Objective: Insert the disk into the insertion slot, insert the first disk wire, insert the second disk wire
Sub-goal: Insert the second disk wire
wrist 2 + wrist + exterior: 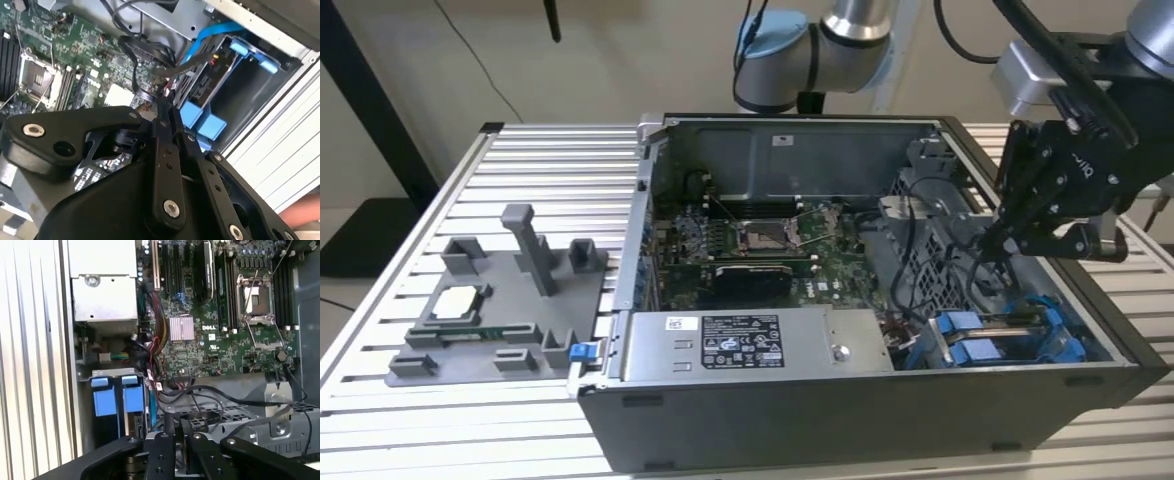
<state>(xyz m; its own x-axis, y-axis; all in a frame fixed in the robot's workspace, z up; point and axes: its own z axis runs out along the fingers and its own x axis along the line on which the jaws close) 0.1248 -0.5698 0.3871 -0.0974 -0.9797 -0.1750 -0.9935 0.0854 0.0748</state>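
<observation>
Slatted aluminium bench [520, 160] under an open grey computer case [854, 420], side panel off. Inside the case, a green motherboard [761, 240] with a bare processor socket. Along the near edge, a grey power-supply box [747, 345] with a white sticker. On the bench toward the exterior view's left, a grey fixture tray [494, 300].

In the case corner toward the exterior view's right, the insertion slot [1051, 345], a sheet-metal cage. Within it, the bright blue carrier of the disk [974, 340], seen in the first wrist view as two blue tabs [120, 397] at the bay mouth. Drive body itself too hidden to judge.

Black end effector [991, 243] above the open case, near the cage, fingers drawn together with tips over loose black cables [135, 55]. Whether a cable is pinched: cannot tell.
</observation>
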